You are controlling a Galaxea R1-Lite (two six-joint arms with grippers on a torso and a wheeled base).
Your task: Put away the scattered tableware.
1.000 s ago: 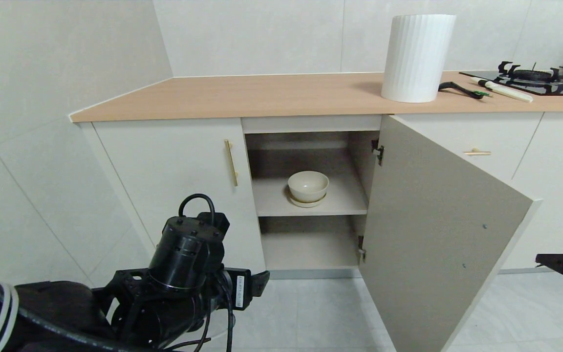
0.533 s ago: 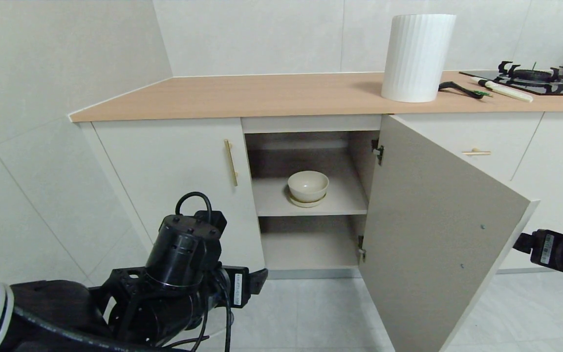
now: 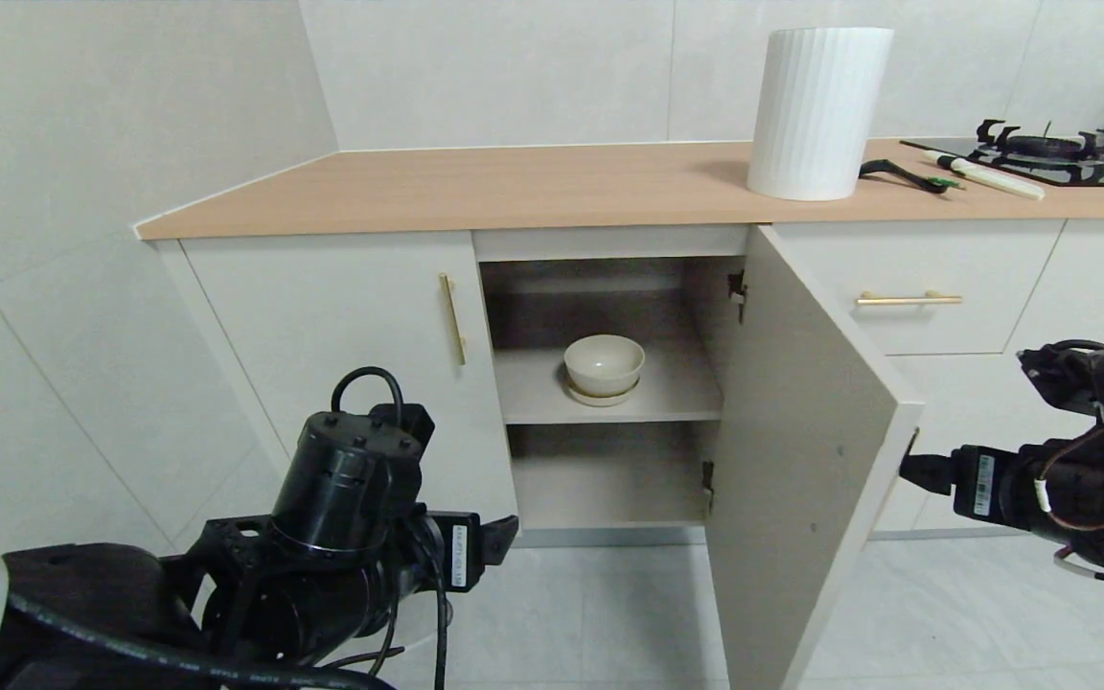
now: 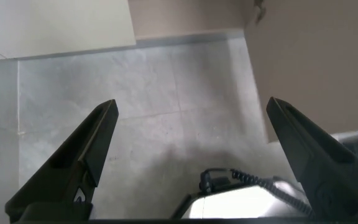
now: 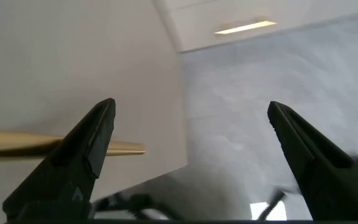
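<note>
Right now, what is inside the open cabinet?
In the cabinet, on the upper shelf, a cream bowl sits on a small plate, covering most of it. The open door leaves the lower right corner of the interior in view.

Stove (image 3: 1041,150) cut by edge, plate (image 3: 598,398) mostly under bowl (image 3: 604,362)

A white ribbed cylinder (image 3: 818,113) stood on the desk (image 3: 514,187), well above and beyond the right end effector (image 3: 908,468). Just beside the cylinder lay a black-handled tool (image 3: 902,176), with a gas hob (image 3: 1050,153) farther along. Grey floor tiles (image 3: 609,613) lay beneath the end effector.
</note>
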